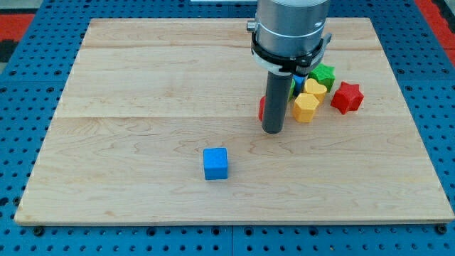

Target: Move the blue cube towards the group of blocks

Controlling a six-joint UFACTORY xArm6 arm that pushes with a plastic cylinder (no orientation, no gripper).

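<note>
Bare and holding nothing, my tip [273,131] stands near the group [318,91]; I should circle to the blue cube [215,163]'s near-left side and push right and away.

surface: pale wooden board [142,78], several long planks joined side by side, seams run left to right across the view
board grain: light maple tone, faint darker streaks
board edge: rounded corners, front edge shows thickness along the view's bottom
base under my board: blue perforated panel [28,235], regular grid of small holes, visible on all sides of the board
top corners: red perforated sections [18,21] at the view's top left and top right
light: even, soft, faint shadows only
</note>
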